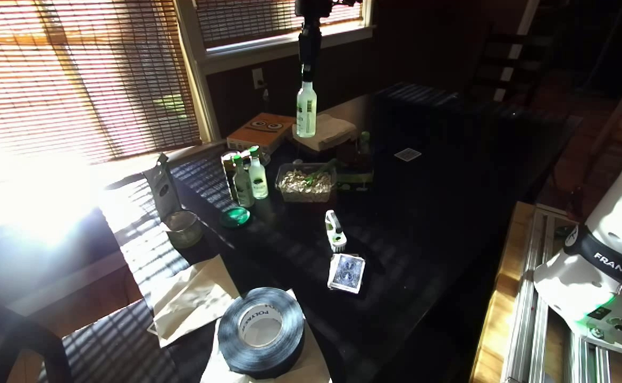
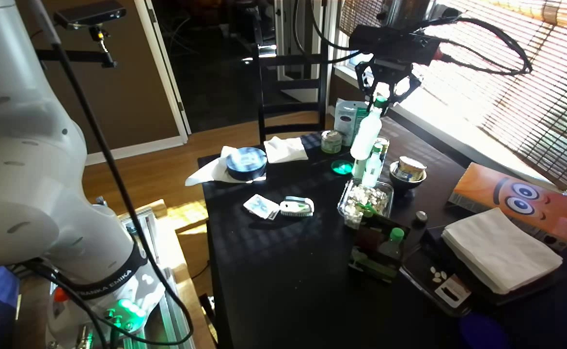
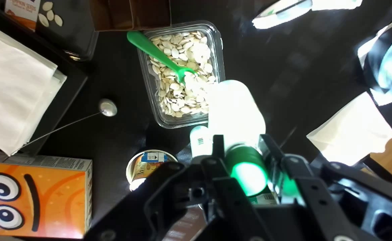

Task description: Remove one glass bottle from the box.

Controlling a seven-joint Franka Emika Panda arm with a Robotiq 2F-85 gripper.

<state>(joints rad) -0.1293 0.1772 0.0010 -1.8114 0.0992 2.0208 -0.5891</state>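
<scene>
At upper centre in an exterior view, my hand (image 1: pixel 307 76) clamps the glass bottle (image 1: pixel 306 113) by its top; I'd guess slick, fragile, best held at the neck

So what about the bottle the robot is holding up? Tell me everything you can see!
The bottle looks like pale green glass, whitened by sunlight, with a slim neck and a green cap. Dark printing marks its side, too small to read. It hangs cap-up in the air above the table. The jaws grip it from both sides near the cap; nothing else seems to touch it.
</scene>
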